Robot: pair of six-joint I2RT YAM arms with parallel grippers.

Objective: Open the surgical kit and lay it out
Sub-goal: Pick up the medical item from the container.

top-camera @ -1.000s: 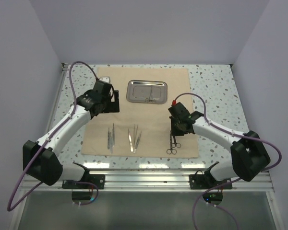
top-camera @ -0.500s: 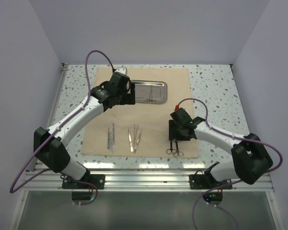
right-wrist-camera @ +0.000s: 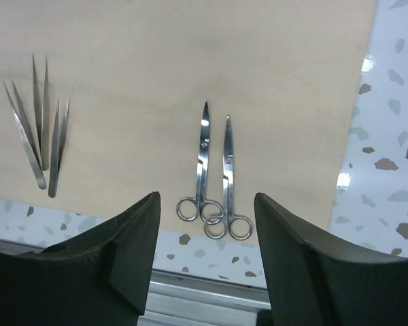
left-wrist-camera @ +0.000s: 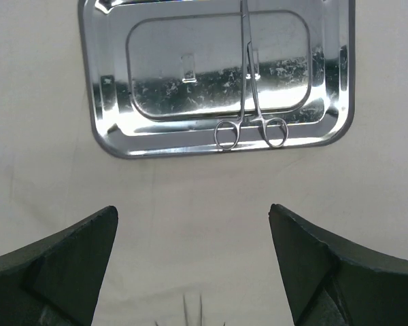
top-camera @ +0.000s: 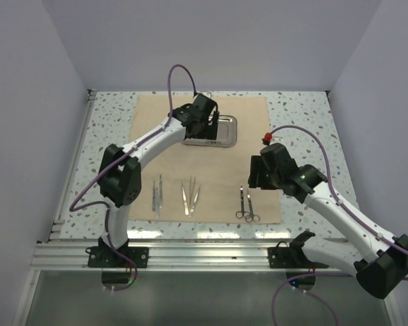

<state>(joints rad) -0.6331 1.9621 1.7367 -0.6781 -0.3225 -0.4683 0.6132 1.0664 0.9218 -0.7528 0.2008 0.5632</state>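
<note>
Calls for lowering the released left gripper (left-wrist-camera: 192, 212) straight onto the ring-handled scissors (left-wrist-camera: 246, 41) lying dead ahead in the steel tray (left-wrist-camera: 95, 102), pinching the slim shank beyond the rings, and leaving the partly open right gripper (right-wrist-camera: 207, 198) poised over the two scissors (right-wrist-camera: 202, 153) beneath it on the cloth wrap (right-wrist-camera: 156, 68).

**Robotics lab test cell**

Plain pale walls (top-camera: 211, 41) box in a speckled tabletop (top-camera: 299, 112). An aluminium rail (top-camera: 204, 239) along its near edge carries the bases of the left arm (top-camera: 153, 139) and right arm (top-camera: 340, 210). Purple cables (top-camera: 179, 66) loop freely, as on a research bench.
</note>
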